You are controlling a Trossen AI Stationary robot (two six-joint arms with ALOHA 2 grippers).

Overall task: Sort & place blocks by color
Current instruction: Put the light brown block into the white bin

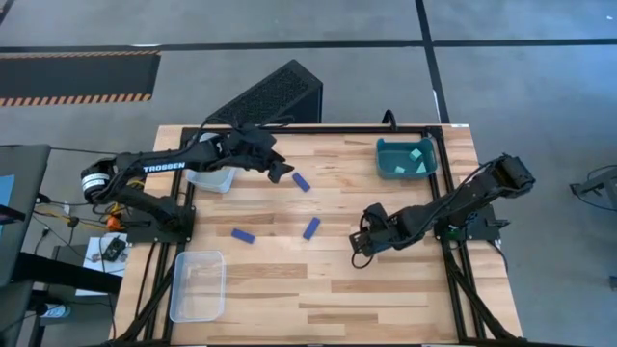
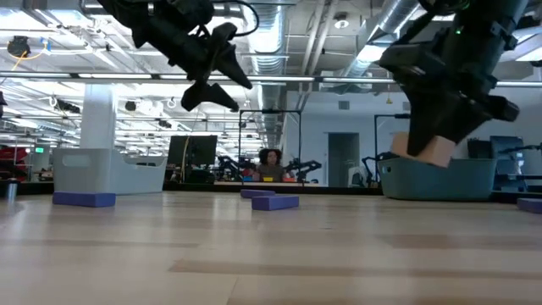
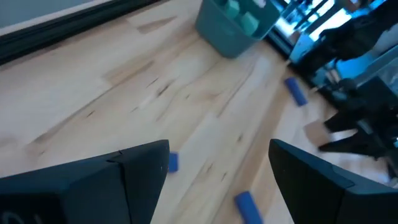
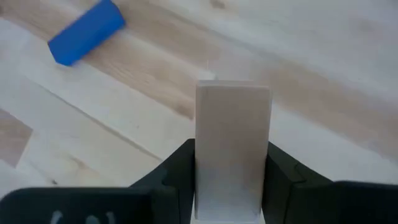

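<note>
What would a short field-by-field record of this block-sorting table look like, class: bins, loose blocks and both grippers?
Table: light wooden table
Teal bin: teal plastic bin at the far right, light cyan cubes inside
Clear bins: clear plastic bin at the near left; another clear plastic bin under the left arm
Loose blocks: four dark blue oblong bars, three on the table's middle and one by the right arm
Left gripper: left gripper open, above the table, holding nothing
Right gripper: right gripper closed on a pale tan wooden block, just above the table
</note>
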